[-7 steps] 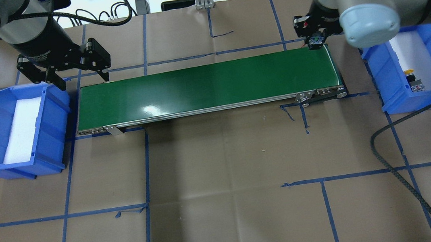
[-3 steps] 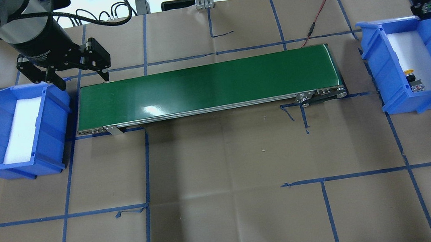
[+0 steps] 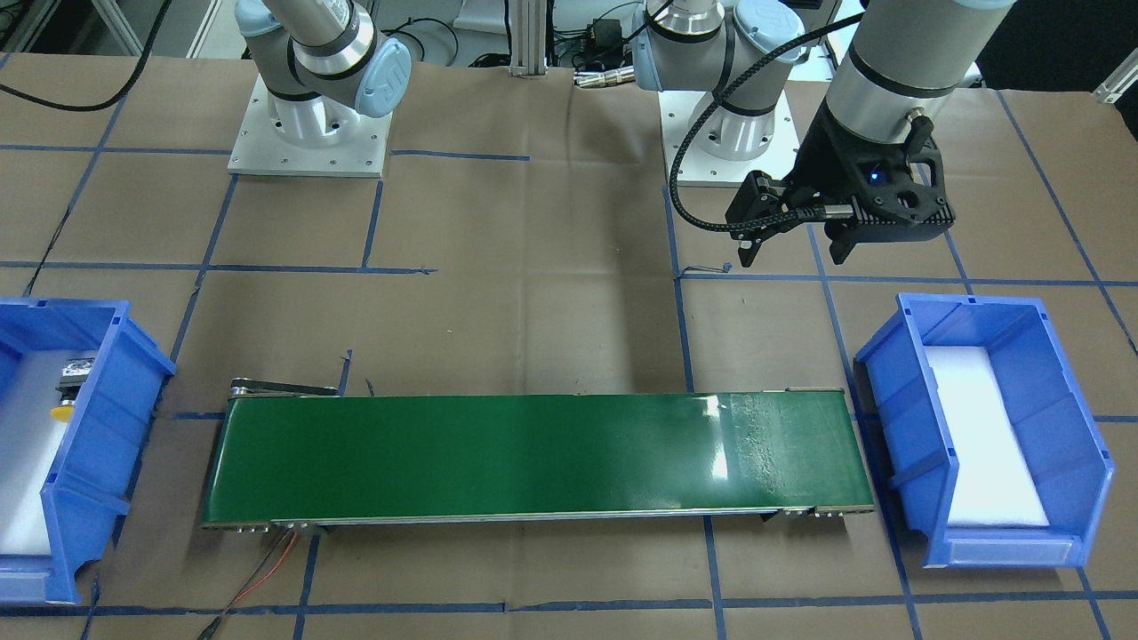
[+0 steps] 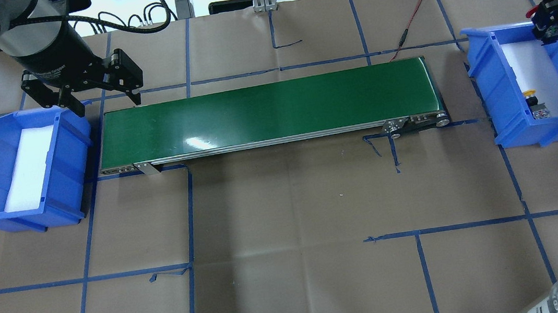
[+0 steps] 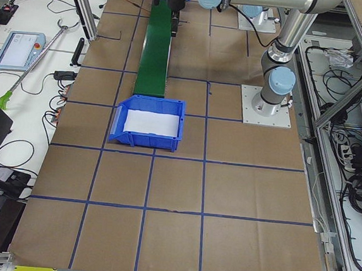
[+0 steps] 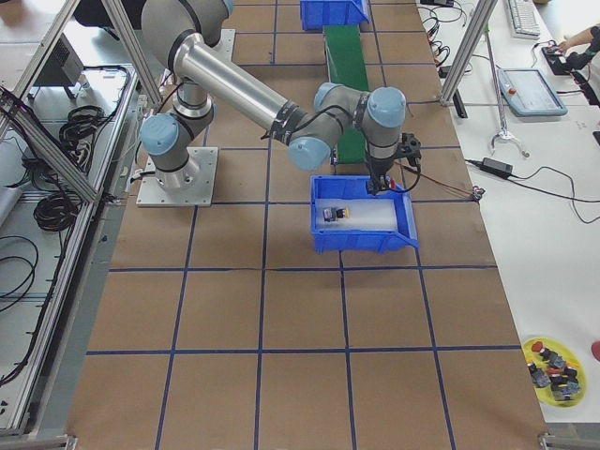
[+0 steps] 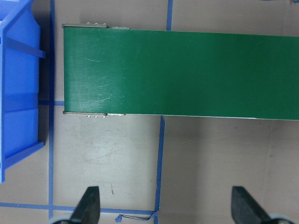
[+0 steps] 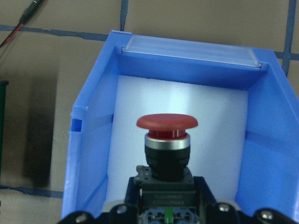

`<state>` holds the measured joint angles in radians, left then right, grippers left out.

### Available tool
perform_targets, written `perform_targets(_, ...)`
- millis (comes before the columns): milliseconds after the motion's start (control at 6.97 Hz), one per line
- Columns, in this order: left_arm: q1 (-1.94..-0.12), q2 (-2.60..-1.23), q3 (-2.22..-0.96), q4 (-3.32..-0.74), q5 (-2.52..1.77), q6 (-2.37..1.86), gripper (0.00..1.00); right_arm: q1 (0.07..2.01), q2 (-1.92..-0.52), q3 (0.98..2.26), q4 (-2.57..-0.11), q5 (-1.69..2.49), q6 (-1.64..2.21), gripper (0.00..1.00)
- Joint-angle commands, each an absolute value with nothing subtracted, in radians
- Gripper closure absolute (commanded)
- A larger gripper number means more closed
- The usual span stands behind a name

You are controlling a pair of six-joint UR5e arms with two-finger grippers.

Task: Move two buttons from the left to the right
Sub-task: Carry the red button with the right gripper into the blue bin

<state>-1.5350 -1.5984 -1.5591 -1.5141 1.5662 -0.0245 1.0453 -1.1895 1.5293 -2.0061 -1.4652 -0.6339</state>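
Note:
My right gripper (image 4: 549, 25) is shut on the red button (image 8: 167, 139), holding it by its black body above the far end of the right blue bin (image 4: 491, 81). The right wrist view shows the red cap over the bin's white foam. The yellow button (image 4: 533, 98) lies on the foam at the near end of that bin, also seen as the yellow button (image 3: 68, 391) in the front-facing view. My left gripper (image 4: 107, 102) hangs open and holds nothing, at the far left corner of the green conveyor (image 4: 268, 110).
The left blue bin (image 4: 74, 130) holds only white foam. A red wire (image 4: 408, 23) runs from the conveyor's right end toward the back edge. A black cable (image 3: 702, 191) loops off the left wrist. Blue tape lines cross the brown table.
My right arm carried the red button from the conveyor's right end over to the right bin, then moved slightly nearer over it. The left arm has stayed still.

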Motion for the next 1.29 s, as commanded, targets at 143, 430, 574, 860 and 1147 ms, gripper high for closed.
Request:
perform_targets(143, -1.534, -1.598, -1.559, -1.514, 1.566, -0.025, 0.00, 1.032, -1.149, 1.647, -2.170, -1.463, -0.637, 0.96)
perform_targets(430, -1.536, -1.598, -1.559, -1.514, 1.566, -0.025, 0.00, 1.014, -1.118, 1.661, -2.174, -1.462, -0.635, 0.96)
perform_targets(574, -1.534, -1.598, -1.559, -1.514, 1.566, -0.025, 0.00, 1.008, -1.095, 1.657, -2.174, -1.462, -0.634, 0.95)
perform_targets(860, -1.536, -1.598, -1.559, -1.514, 1.566, -0.025, 0.00, 1.008, -1.083, 1.654, -2.174, -1.463, -0.632, 0.93)
perform_targets(1147, -1.536, -1.598, -1.560, -1.514, 1.566, -0.025, 0.00, 1.008, -1.069, 1.641, -2.174, -1.462, -0.623, 0.90)
